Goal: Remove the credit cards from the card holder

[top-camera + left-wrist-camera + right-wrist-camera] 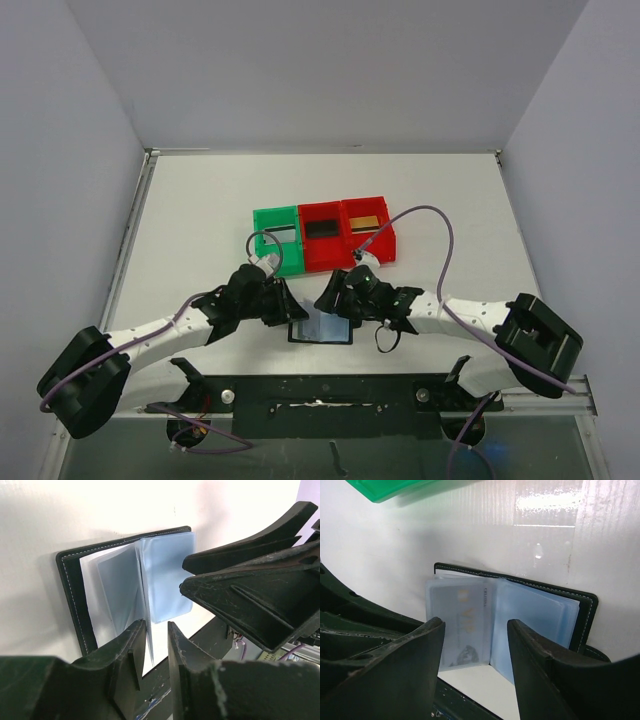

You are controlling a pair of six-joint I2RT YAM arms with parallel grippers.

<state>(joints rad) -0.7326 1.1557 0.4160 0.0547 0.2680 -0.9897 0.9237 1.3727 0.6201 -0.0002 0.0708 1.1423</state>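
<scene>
The card holder (322, 329) lies open near the table's front edge, its black cover (75, 595) flat and its grey-blue sleeves (165, 575) fanned up. A silvery-grey credit card (462, 625) with gold lettering sits inside the left sleeve. My left gripper (156, 630) is at the holder's left side, its jaws a narrow gap apart. One sleeve's edge runs between them along the left finger (132, 650), unclamped. My right gripper (476, 630) hovers open over the sleeves, holding nothing. A gold card (367, 222) and a black card (322, 229) lie in the red bins.
Three bins stand in a row behind the holder: green (277, 240), red (322, 250), red (380, 245). The green bin's corner (390, 487) shows above the holder in the right wrist view. The right gripper's body (250, 585) looms close beside the left one. A black rail (320, 395) runs along the front edge.
</scene>
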